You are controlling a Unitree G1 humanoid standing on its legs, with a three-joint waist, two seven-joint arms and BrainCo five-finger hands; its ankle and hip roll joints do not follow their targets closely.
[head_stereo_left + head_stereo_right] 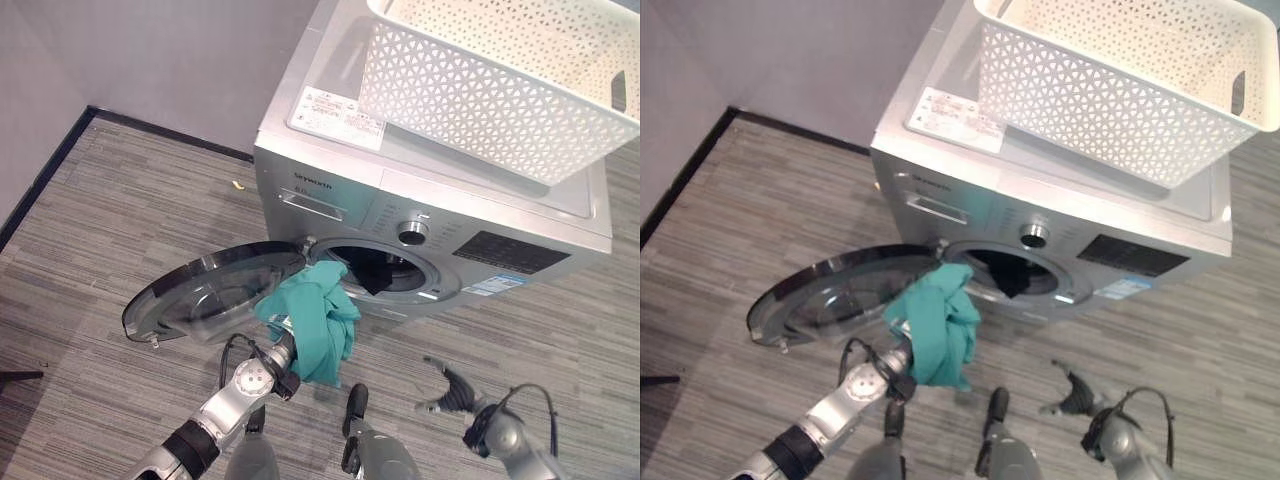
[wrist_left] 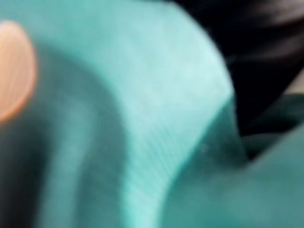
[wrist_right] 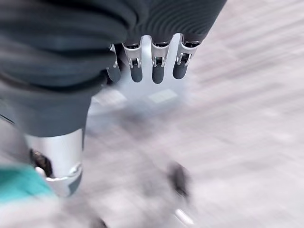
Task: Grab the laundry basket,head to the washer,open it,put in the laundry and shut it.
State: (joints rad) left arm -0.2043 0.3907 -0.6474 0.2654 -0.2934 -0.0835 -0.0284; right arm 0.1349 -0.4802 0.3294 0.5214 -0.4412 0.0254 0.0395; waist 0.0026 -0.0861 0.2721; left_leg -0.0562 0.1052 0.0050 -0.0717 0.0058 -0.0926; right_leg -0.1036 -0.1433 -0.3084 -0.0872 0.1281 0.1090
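Left eye view: front-loading washer (image 1: 440, 215) at centre right; white lattice laundry basket (image 1: 500, 80) resting on its lid, upper right; round door (image 1: 210, 290) swung open at centre left.
Laundry: teal garment (image 1: 315, 320) bunched at frame centre, just below the drum mouth (image 1: 385, 270), top edge at the rim; dark cloth (image 1: 375, 270) already hanging inside the opening.
Left hand: mostly covered by the teal garment at lower centre; fingers closed on it.
Right hand (image 1: 450, 390): lower right, low over the floor, well apart from the washer, holding nothing.
Right eye view: same layout; basket (image 1: 1120, 80) sitting slightly askew on the lid.
Left wrist view: teal garment (image 2: 142, 118) pressed close across the frame, dark drum interior at upper right.
Right wrist view: fingers (image 3: 159, 71) hanging straight and relaxed over grey floor (image 3: 247, 118).
Step in hand: loading the laundry, apparently.
Next move calls for: pushing the teal garment past the rim, releasing, withdrawing, then swinging the door shut.
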